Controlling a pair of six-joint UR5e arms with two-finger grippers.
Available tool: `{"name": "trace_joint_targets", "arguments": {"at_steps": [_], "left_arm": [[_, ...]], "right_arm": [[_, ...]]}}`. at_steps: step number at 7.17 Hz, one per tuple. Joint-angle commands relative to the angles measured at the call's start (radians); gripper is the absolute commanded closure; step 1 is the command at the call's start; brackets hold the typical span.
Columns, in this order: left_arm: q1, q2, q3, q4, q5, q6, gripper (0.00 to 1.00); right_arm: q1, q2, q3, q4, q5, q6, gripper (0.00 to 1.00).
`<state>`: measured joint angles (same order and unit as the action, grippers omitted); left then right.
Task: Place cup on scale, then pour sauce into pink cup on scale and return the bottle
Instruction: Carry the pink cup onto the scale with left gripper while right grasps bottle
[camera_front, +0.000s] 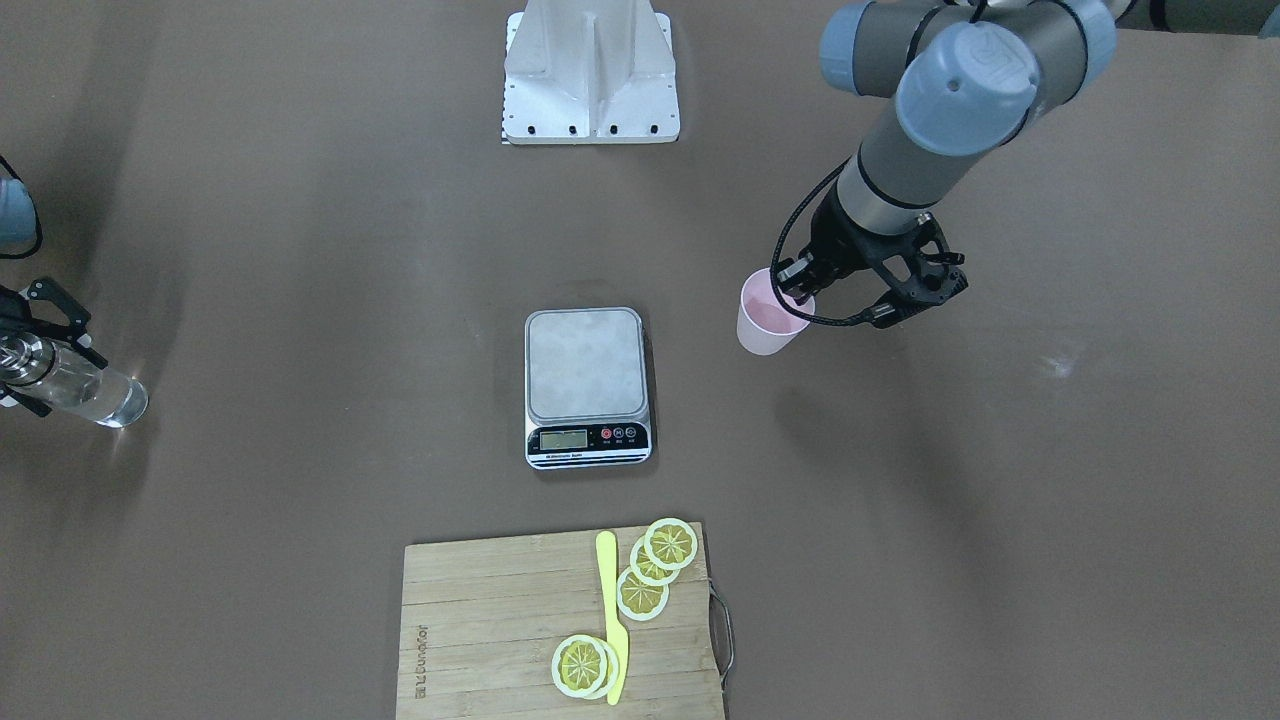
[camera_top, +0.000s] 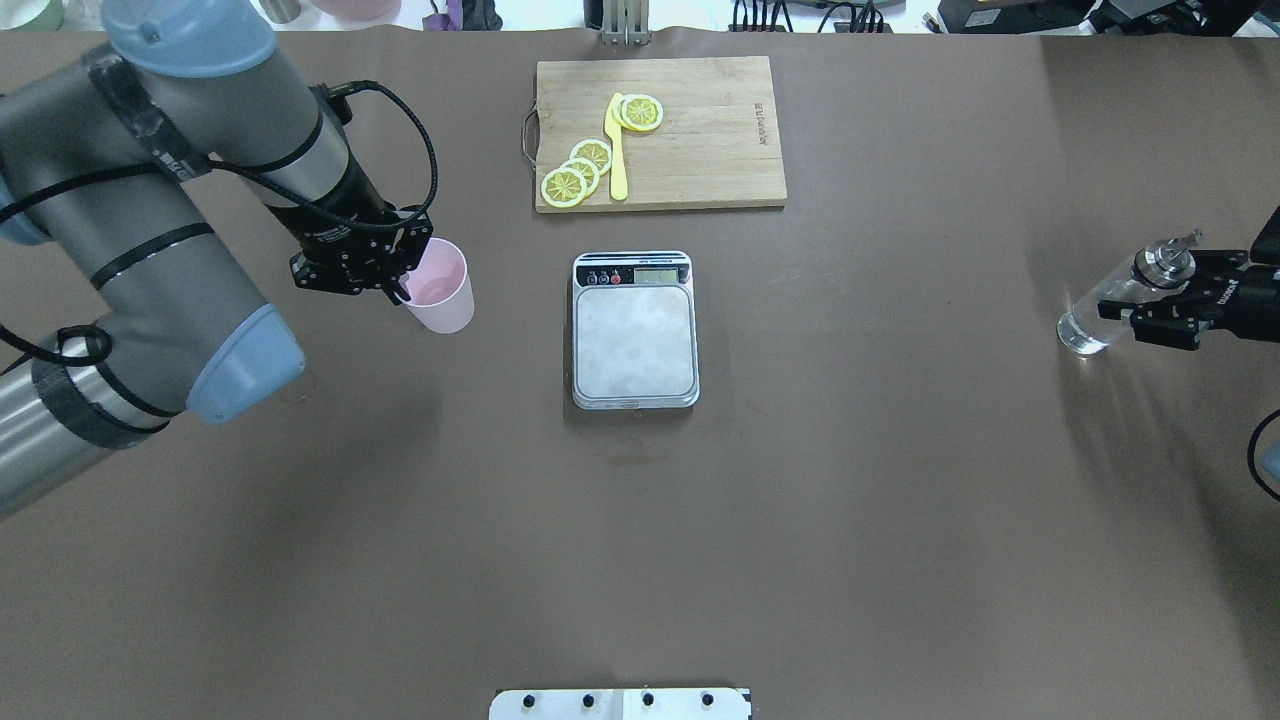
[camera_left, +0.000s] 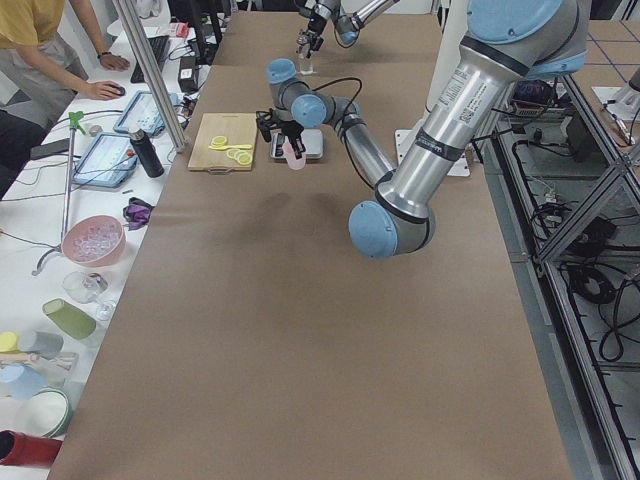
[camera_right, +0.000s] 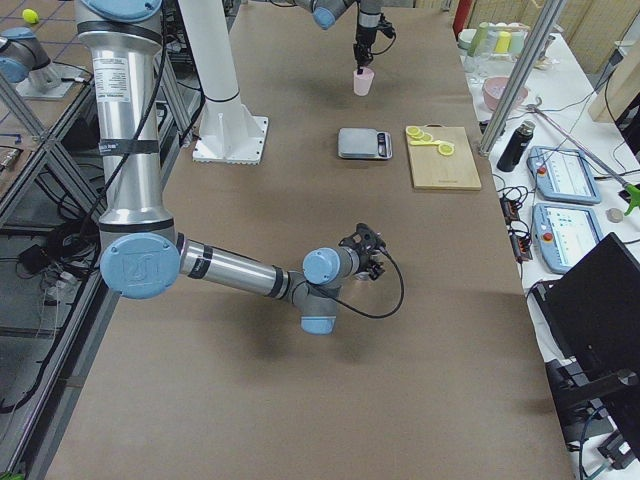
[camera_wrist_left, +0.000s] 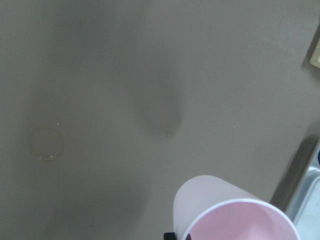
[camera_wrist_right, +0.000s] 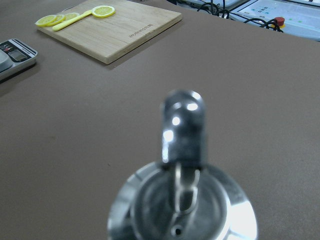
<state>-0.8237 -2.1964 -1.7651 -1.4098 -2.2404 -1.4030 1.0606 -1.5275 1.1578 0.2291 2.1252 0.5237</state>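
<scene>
The pale pink cup hangs from my left gripper, which is shut on its rim with one finger inside. The cup is held above the table, left of the scale in the overhead view, apart from it. In the front-facing view the cup is right of the scale, whose platform is bare. My right gripper is part open around the neck of the clear bottle at the table's far right. The bottle holds clear liquid. Its silver spout fills the right wrist view.
A bamboo cutting board with lemon slices and a yellow knife lies beyond the scale. The robot's white base mount is at the near table edge. A corner of the scale shows beside the cup.
</scene>
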Motion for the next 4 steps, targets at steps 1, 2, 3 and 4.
{"name": "trace_joint_targets", "arguments": {"at_steps": [1, 2, 3, 4], "left_arm": [[0.02, -0.123, 0.105, 0.012, -0.012, -0.057, 1.0], [0.043, -0.156, 0.125, 0.005, -0.01, -0.106, 1.0], [0.066, -0.192, 0.14, 0.003, -0.008, -0.143, 1.0], [0.075, -0.262, 0.204, 0.002, -0.007, -0.186, 1.0]], "right_arm": [[-0.001, 0.016, 0.002, 0.0, -0.014, 0.004, 0.23], [-0.001, 0.018, 0.002, 0.0, -0.014, 0.005, 0.24], [-0.001, 0.018, 0.0, 0.001, -0.013, 0.005, 0.33], [-0.001, 0.018, 0.0, 0.0, -0.013, 0.005, 0.42]]}}
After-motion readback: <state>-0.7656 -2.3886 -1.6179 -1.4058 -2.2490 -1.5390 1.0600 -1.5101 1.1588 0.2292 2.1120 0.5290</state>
